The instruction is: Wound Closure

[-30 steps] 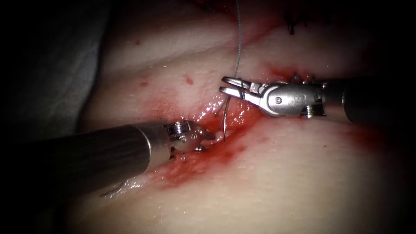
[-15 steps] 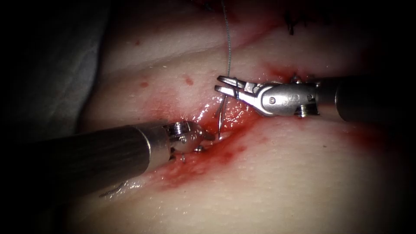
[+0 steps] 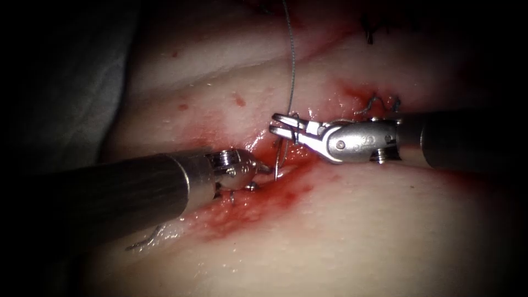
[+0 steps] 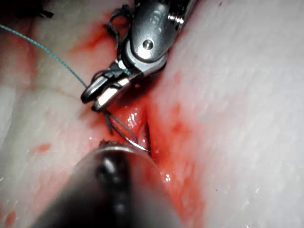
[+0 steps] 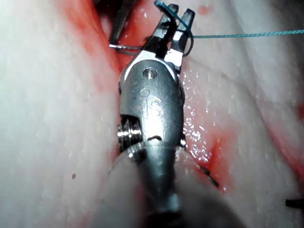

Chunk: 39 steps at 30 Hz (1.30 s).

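Note:
On the tissue [image 3: 352, 231] the cut [image 3: 247, 206] runs red and wet. My right tool [image 3: 273, 123] comes in from the right, its jaws parted, with the thread [image 3: 291, 60] looped around them and running up and away. The needle hangs down into the cut, and its lower end meets the tissue there. My left tool [image 3: 268, 168] lies on the cut's left side, shut, with its tip against the needle's lower part; whether it grips the needle is unclear. The wrist views show the right tool [image 4: 92, 97] [image 5: 179, 12], the needle [image 4: 124, 133] [image 5: 130, 47] and the thread [image 4: 42, 45] [image 5: 247, 34].
Dark tied stitches [image 3: 379, 102] sit just behind the right tool's wrist, with more stitches [image 3: 368, 33] further up the cut. Red fluid [image 3: 231, 217] smears the tissue along the cut. A grey drape [image 3: 66, 82] borders the tissue on the left.
The right tool has shifted left and slightly down, tilting the needle's top toward the cut. The left tool has barely moved, only slightly up and left. The thread has swung left.

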Each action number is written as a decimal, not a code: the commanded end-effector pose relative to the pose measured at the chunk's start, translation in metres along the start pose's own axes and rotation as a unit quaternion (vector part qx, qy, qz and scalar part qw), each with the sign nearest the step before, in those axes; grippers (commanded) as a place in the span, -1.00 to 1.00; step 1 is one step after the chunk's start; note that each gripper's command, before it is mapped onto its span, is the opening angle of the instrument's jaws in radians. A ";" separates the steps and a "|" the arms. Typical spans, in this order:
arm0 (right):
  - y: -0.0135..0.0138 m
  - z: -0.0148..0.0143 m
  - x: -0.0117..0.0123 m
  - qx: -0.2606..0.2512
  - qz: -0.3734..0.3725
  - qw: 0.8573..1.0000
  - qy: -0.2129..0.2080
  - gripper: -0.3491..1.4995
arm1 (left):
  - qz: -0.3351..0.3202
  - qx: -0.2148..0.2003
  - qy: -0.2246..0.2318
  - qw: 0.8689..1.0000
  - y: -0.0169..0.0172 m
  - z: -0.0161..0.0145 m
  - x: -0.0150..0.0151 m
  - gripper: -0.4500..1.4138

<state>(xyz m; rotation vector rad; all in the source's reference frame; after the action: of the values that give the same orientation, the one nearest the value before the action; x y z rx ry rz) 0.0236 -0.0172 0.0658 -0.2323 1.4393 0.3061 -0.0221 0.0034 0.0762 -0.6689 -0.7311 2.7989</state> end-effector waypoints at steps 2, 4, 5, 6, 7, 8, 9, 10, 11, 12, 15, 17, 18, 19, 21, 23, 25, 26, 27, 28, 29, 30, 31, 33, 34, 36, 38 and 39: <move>-0.0003 0.0006 -0.0005 0.003 0.000 1.000 -0.003 -1.00 | 0.000 0.002 0.003 1.000 -0.0002 0.0006 0.0003 0.23; -0.0004 0.0009 -0.0005 0.012 0.002 1.000 -0.005 -1.00 | -0.002 0.016 0.010 1.000 -0.0002 -0.0002 0.0007 0.21; -0.0005 0.0010 -0.0005 0.014 0.005 1.000 -0.005 -1.00 | -0.003 0.024 0.012 1.000 -0.0003 -0.0006 0.0010 0.26; -0.0006 0.0013 -0.0005 0.025 0.008 1.000 -0.003 -1.00 | -0.004 0.031 0.015 0.999 -0.0003 -0.0009 0.0012 0.30; -0.0007 0.0015 -0.0004 0.032 0.010 0.999 -0.002 -1.00 | -0.006 0.038 0.020 0.999 -0.0003 -0.0013 0.0014 0.32; -0.0010 0.0020 -0.0005 0.049 0.018 0.999 -0.002 -1.00 | -0.015 0.059 0.039 0.997 -0.0005 -0.0027 0.0021 0.32; -0.0011 0.0022 -0.0005 0.056 0.021 0.998 -0.001 -1.00 | -0.016 0.066 0.046 0.997 -0.0005 -0.0034 0.0024 0.32; -0.0012 0.0023 -0.0006 0.058 0.024 0.998 0.000 -1.00 | -0.013 0.078 0.054 0.995 -0.0006 -0.0043 0.0028 0.32; -0.0013 0.0025 -0.0006 0.062 0.029 0.998 0.000 -1.00 | -0.009 0.086 0.060 0.994 -0.0006 -0.0050 0.0032 0.32; -0.0013 0.0025 -0.0006 0.062 0.029 0.998 -0.002 -1.00 | -0.006 0.094 0.064 0.994 -0.0005 -0.0057 0.0035 0.30; -0.0012 0.0025 -0.0006 0.066 0.032 0.997 -0.013 -1.00 | 0.007 0.120 0.087 0.989 0.0005 -0.0083 0.0049 0.26; -0.0009 0.0025 -0.0007 0.062 0.031 0.997 -0.015 -1.00 | 0.014 0.138 0.097 0.986 0.0023 -0.0094 0.0058 0.21; -0.0008 0.0025 -0.0007 0.060 0.032 0.998 -0.016 -1.00 | 0.016 0.142 0.098 0.985 0.0029 -0.0094 0.0060 0.19; -0.0007 0.0025 -0.0007 0.059 0.032 0.998 -0.017 -1.00 | 0.016 0.145 0.098 0.984 0.0035 -0.0094 0.0062 0.17; -0.0004 0.0024 -0.0006 0.056 0.033 0.998 -0.019 -1.00 | 0.013 0.152 0.093 0.984 0.0051 -0.0091 0.0065 0.10; 0.0000 0.0024 -0.0004 0.053 0.035 0.998 -0.020 -1.00 | 0.012 0.151 0.094 0.984 0.0069 -0.0082 0.0067 0.06; 0.0002 0.0024 -0.0004 0.053 0.035 0.998 -0.021 -1.00 | 0.014 0.152 0.094 0.984 0.0081 -0.0072 0.0066 0.05; 0.0003 0.0024 -0.0004 0.053 0.035 0.998 -0.021 -1.00 | 0.014 0.150 0.097 0.984 0.0087 -0.0066 0.0066 0.05; 0.0003 0.0024 -0.0004 0.053 0.035 0.998 -0.022 -1.00 | 0.014 0.149 0.099 0.984 0.0091 -0.0061 0.0065 0.03; 0.0005 0.0024 -0.0005 0.053 0.035 0.998 -0.025 -1.00 | 0.015 0.146 0.099 0.984 0.0097 -0.0052 0.0063 -0.01; 0.0007 0.0024 -0.0005 0.054 0.035 0.998 -0.027 -1.00 | 0.017 0.142 0.094 0.985 0.0100 -0.0044 0.0061 -0.01; 0.0007 0.0025 -0.0005 0.054 0.035 0.998 -0.027 -1.00 | 0.018 0.140 0.091 0.986 0.0102 -0.0040 0.0060 -0.01; 0.0008 0.0025 -0.0004 0.055 0.036 0.997 -0.028 -1.00 | 0.020 0.137 0.089 0.986 0.0104 -0.0035 0.0058 -0.01; 0.0009 0.0025 -0.0003 0.056 0.036 0.997 -0.029 -1.00 | 0.022 0.133 0.087 0.987 0.0106 -0.0029 0.0055 -0.01; 0.0010 0.0025 -0.0003 0.058 0.037 0.997 -0.031 -1.00 | 0.023 0.132 0.084 0.987 0.0107 -0.0024 0.0054 -0.01; 0.0011 0.0025 -0.0002 0.064 0.037 0.997 -0.032 -1.00 | 0.025 0.128 0.082 0.988 0.0109 -0.0019 0.0053 -0.01; 0.0011 0.0025 -0.0002 0.092 0.038 0.995 -0.031 -1.00 | 0.029 0.119 0.078 0.989 0.0112 -0.0011 0.0050 -0.01; 0.0011 0.0025 -0.0002 0.097 0.038 0.994 -0.031 -1.00 | 0.030 0.116 0.075 0.990 0.0114 -0.0009 0.0050 -0.01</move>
<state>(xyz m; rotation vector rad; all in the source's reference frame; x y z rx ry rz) 0.0247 -0.0152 0.0657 -0.0077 1.4041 0.2302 -0.0262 -0.0047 0.0674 -0.8528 -0.3612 2.7913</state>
